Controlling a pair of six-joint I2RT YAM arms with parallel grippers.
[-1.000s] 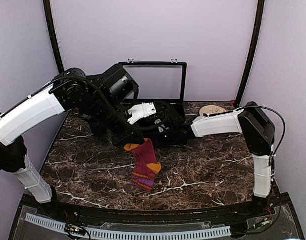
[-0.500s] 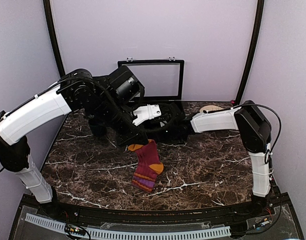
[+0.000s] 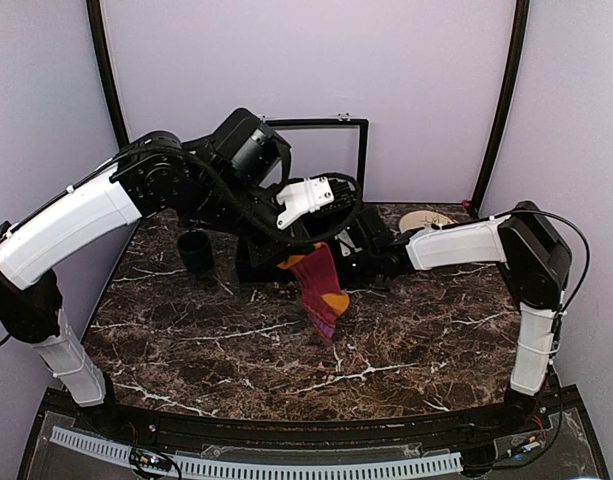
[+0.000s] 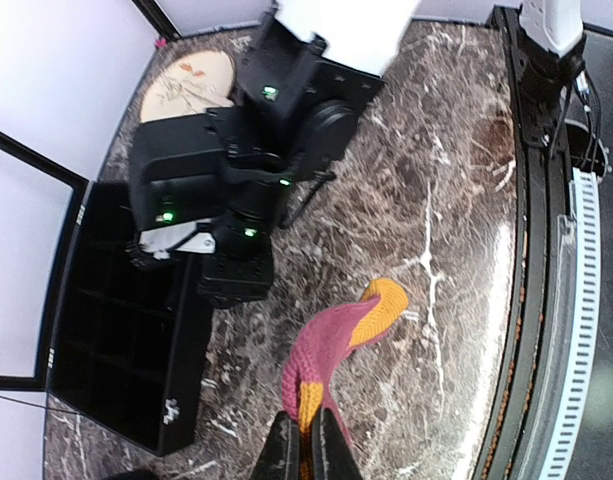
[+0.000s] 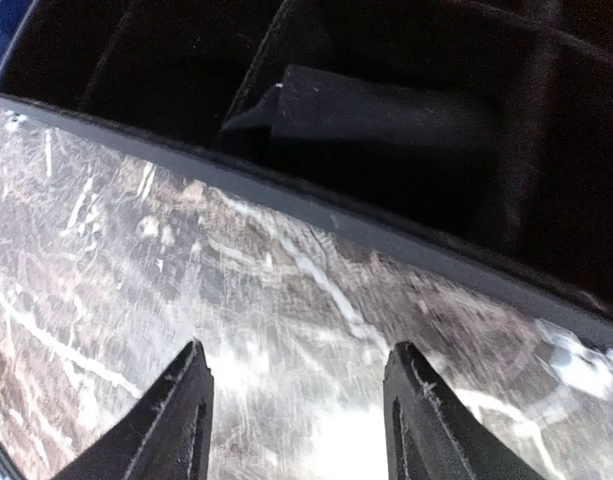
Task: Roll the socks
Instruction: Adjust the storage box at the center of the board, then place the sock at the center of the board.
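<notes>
grips the maroon-red sock [image 4: 326, 345] by an orange patch in the tightly clenched left gripper [image 4: 306, 455]; dangles it below the fingertips, over the marble table [image 4: 456, 180]. holds the right gripper [image 5: 296, 425] parted and empty, low over the marble, just short of the black divided box [image 5: 336, 218] ahead of its fingertips.

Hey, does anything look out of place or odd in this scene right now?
The maroon-red fabric sock with orange heel and toe hangs limp in the air from the shut left gripper, pinched at one end, near the black compartmented box. No second sock is clearly visible. Nothing spilled or damaged.
</notes>
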